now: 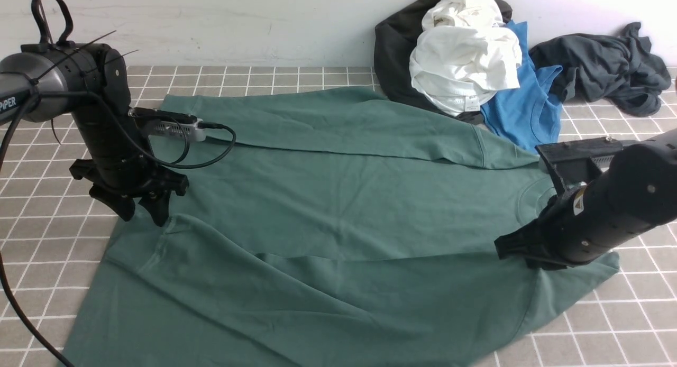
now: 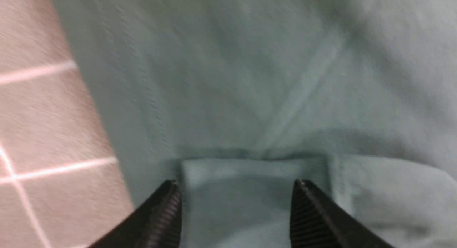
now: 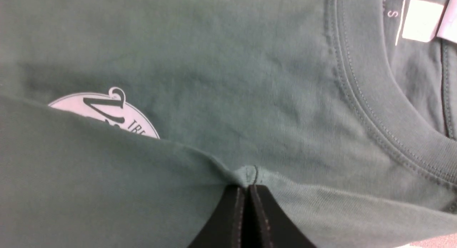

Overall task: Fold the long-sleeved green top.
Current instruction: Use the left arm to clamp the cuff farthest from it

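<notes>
You've got the green long-sleeved top (image 1: 338,208) flat on the worktop (image 1: 47,240), just in front of the clothes heap (image 1: 465,55); sleeves look folded in, body folds not done; right gripper (image 3: 247,187) fingers pinching its cloth, left gripper (image 2: 235,185) fingers spread, holding nothing

Part of the logo (image 3: 103,108) lies hidden under the top (image 3: 232,80).

The large dark green cotton long-sleeved top (image 1: 338,208) lies on the tiled surface (image 1: 31,235), hem end at the left hand (image 1: 144,219), collar end at the right hand (image 1: 505,249); a heap of crumpled clothes (image 1: 465,55) lies beyond the right hand.
</notes>
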Controlling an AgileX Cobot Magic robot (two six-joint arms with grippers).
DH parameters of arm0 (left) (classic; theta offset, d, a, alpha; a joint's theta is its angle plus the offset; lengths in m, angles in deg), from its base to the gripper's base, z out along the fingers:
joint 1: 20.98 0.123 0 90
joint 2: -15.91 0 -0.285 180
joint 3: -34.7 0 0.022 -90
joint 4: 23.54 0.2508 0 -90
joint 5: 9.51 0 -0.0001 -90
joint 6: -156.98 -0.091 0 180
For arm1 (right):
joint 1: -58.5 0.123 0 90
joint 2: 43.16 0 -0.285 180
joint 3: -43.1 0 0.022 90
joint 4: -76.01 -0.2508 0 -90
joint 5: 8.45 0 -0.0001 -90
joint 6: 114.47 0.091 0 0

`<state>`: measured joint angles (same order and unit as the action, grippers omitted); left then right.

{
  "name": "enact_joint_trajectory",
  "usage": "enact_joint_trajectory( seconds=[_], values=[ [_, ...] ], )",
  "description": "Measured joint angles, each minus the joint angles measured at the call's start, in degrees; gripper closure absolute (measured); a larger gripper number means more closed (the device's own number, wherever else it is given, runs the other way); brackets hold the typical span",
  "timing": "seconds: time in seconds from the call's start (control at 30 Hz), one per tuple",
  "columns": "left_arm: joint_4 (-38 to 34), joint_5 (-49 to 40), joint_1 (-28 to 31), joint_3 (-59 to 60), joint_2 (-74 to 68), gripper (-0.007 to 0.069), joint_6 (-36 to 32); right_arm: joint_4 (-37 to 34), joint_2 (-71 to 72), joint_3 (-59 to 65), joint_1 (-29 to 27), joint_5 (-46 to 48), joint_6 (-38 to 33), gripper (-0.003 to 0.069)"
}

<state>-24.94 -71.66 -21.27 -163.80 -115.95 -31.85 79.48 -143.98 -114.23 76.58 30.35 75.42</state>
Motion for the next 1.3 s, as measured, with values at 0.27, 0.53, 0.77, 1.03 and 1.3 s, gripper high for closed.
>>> enact_joint_trajectory(
  seconds=[0.27,0.53,0.77,1.03,1.3],
  values=[
    [0.22,1.23,0.00,0.00,0.00,0.0246,1.79,0.16,0.00,0.00,0.00,-0.01,0.04,0.0664],
    [-0.89,1.11,0.06,-0.18,-0.64,0.0584,1.79,0.16,0.00,0.00,0.00,0.05,0.04,0.0664],
    [-0.94,0.27,0.06,-4.90,1.15,0.0632,1.79,0.16,0.00,0.00,0.00,0.11,0.86,0.0664],
    [-1.75,-6.50,1.58,-5.96,-1.75,0.0478,0.86,0.16,0.00,0.00,0.00,0.06,1.32,0.0664],
    [-3.36,-6.56,3.09,-5.96,-4.24,0.0200,-0.47,0.16,0.00,0.00,0.00,0.01,1.32,0.0664]
  ],
)
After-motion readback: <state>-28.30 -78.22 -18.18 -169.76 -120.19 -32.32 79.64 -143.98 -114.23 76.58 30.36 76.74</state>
